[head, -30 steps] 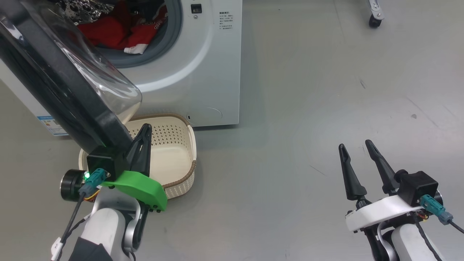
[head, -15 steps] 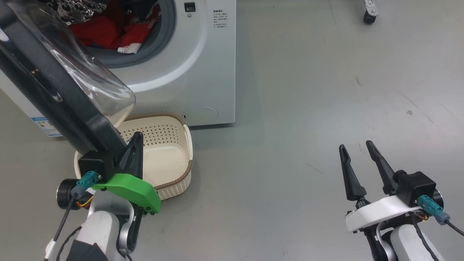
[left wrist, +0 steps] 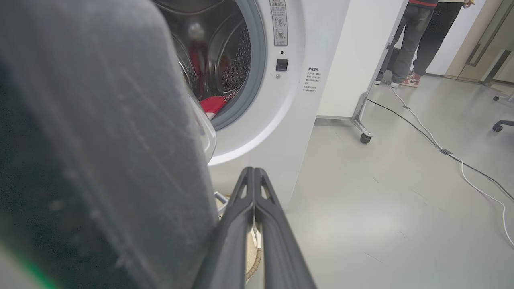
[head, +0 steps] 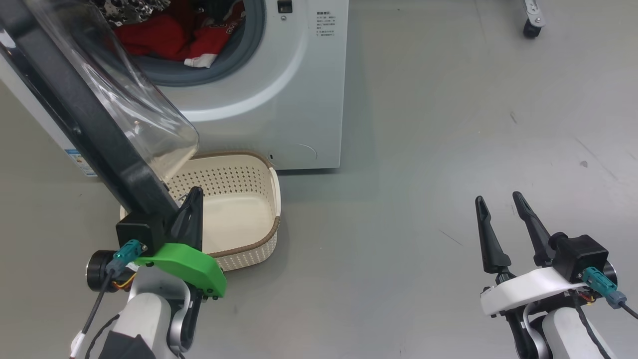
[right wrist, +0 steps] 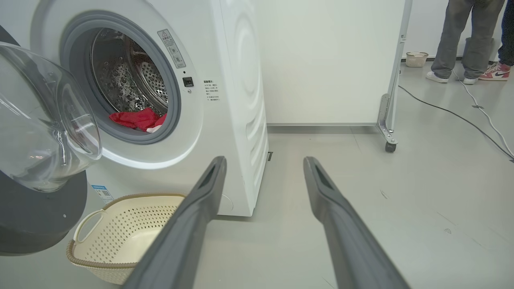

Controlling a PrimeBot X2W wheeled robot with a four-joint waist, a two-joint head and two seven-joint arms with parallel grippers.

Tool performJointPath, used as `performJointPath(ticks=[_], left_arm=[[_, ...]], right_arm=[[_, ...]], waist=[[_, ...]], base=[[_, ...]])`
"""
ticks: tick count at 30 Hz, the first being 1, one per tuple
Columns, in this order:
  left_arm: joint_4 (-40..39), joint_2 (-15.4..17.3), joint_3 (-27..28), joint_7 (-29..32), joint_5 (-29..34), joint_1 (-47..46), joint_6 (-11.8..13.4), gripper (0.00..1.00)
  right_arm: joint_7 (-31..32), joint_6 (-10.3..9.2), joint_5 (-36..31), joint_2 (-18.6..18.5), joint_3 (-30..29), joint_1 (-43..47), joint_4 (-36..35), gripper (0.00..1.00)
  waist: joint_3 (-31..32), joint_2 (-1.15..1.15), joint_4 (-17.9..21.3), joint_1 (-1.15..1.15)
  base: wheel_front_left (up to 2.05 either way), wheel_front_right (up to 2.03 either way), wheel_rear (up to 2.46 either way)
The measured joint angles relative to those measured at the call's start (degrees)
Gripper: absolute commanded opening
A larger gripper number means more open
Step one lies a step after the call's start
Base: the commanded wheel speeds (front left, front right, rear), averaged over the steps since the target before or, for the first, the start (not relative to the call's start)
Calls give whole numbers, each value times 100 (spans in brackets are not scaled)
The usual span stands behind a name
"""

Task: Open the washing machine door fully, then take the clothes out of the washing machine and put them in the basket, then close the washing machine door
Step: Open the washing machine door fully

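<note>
The washing machine (head: pixel 299 99) stands at the top left with its door (head: pixel 89 129) swung out toward me, glass bowl facing the basket. Red clothes (head: pixel 164 40) lie in the drum, and the same clothes (right wrist: pixel 134 119) show past the grey ring. The cream basket (head: pixel 269 199) sits on the floor below the door, with nothing in it. My left gripper (head: pixel 194 194) is shut on nothing, close beside the door's lower black rim (left wrist: pixel 100 160) and over the basket. My right gripper (head: pixel 498 198) is open, far right over bare floor.
A white panel on casters (right wrist: pixel 333 60) stands right of the machine. A person's legs (right wrist: pixel 461 40) are behind it, near a small basket (right wrist: pixel 416 59). Cables (left wrist: pixel 441 150) run across the grey floor at the right.
The whole head picture has shifted, so the camera moved. Against the basket, my left gripper sits slightly nearer to me and the door stands a little wider. The right gripper keeps its place.
</note>
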State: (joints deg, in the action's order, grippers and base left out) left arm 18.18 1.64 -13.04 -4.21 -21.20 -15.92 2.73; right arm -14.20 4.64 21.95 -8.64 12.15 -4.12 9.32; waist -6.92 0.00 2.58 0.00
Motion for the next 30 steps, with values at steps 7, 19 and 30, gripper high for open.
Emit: performJointPath(ticks=[7, 19, 30], left_arm=[[115, -30, -69, -115, -87, 0, -1, 0], [252, -29, -103, -294, -201, 0, 1, 0], [330, -26, -13, -403, -300, 3, 57, 0]], right_arm=[[0, 35, -29, 52, 1, 1, 7, 100], [0, 58, -58, 36, -49, 37, 44, 100], [0, 83, -96, 4, -44, 133, 75, 100]], waist=[[66, 0, -272, 0], [184, 0, -902, 0], [263, 0, -1527, 0]], base=[[0, 0, 0], [0, 0, 0], [0, 0, 0]])
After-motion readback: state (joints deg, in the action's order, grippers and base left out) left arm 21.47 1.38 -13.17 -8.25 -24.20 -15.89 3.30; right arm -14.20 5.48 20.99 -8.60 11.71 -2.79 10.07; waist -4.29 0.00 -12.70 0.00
